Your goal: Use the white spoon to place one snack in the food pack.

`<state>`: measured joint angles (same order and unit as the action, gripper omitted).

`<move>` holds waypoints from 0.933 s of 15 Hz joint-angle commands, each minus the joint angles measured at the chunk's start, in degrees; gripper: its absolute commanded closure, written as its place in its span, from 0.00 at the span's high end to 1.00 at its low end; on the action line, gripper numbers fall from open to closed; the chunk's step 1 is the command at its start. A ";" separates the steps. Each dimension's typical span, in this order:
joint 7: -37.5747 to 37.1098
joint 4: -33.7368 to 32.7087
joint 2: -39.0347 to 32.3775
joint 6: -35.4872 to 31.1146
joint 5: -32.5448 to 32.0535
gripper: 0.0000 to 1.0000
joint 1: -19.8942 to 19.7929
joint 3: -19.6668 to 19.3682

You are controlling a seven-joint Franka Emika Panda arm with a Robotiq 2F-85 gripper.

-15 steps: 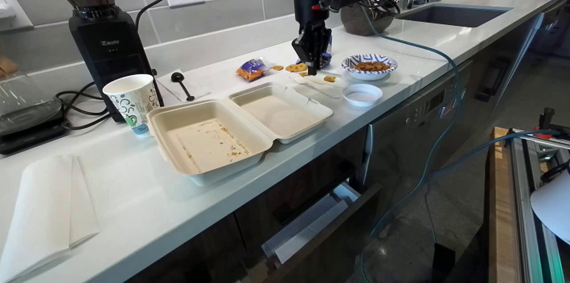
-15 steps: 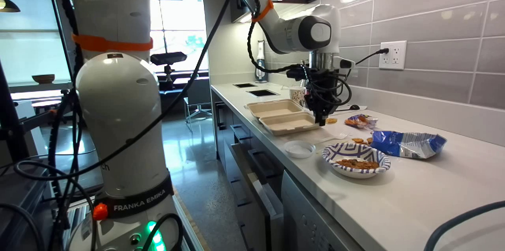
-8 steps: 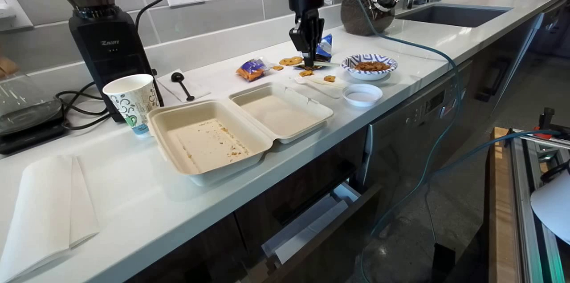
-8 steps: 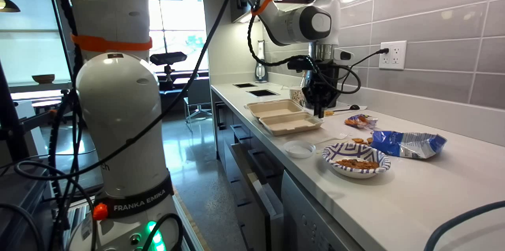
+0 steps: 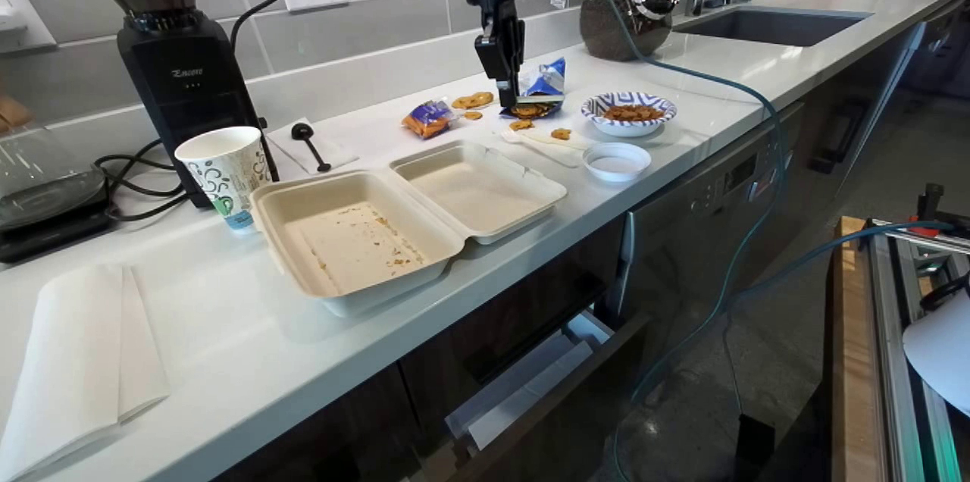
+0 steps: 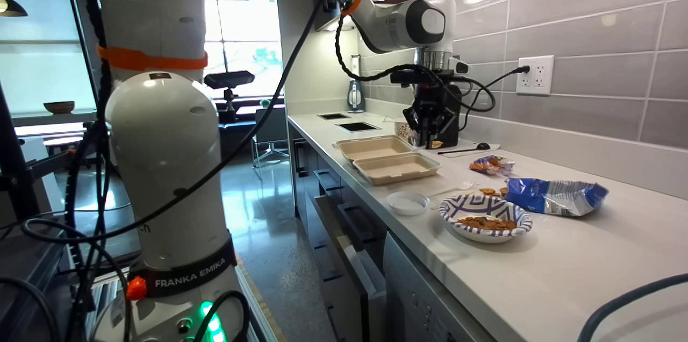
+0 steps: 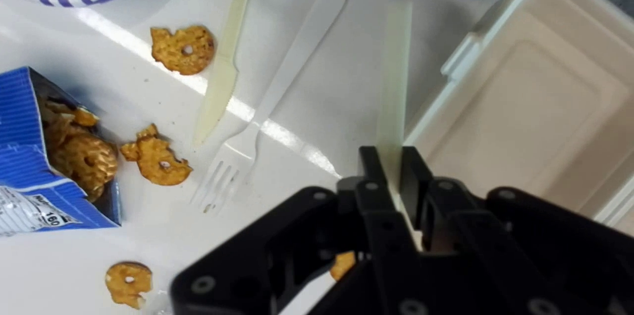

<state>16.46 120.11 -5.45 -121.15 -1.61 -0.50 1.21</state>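
Spoon (image 7: 395, 72), white, observed raised off the counter (image 5: 204, 315), on the wall side of the food pack (image 5: 481, 190). Long axis, as read in the wrist view, runs close to upright in the picture, with the plain handle end toward the top edge, away from my gripper (image 7: 390, 156). In an exterior view I find the same handle end projecting to the right of the gripper, toward the patterned bowl (image 5: 625, 130). On the opposite side, in line with the handle, I note an orange-brown snack (image 5: 473, 99); the spoon's scoop I cannot make out beneath it.

Containers: food pack hinged open, both halves facing up; the half beside the paper cup (image 5: 227, 179) holds scattered crumbs (image 5: 398, 262). Patterned bowl contains a bed of brown bits (image 5: 633, 113). Blue bag (image 7: 20, 122) lies with its mouth open, round snacks (image 7: 86, 159) inside.

Jaws stand narrow, the spoon's handle pinched between them.
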 commanded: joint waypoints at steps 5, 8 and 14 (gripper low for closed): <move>4.73 -3.64 -2.37 2.46 -0.06 0.04 1.28 1.65; 4.80 -4.06 -2.66 2.47 -0.04 0.15 1.35 1.79; 4.80 -4.06 -2.64 2.47 -0.04 0.15 1.24 1.68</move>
<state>21.28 116.13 -8.08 -118.78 -1.65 0.74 2.86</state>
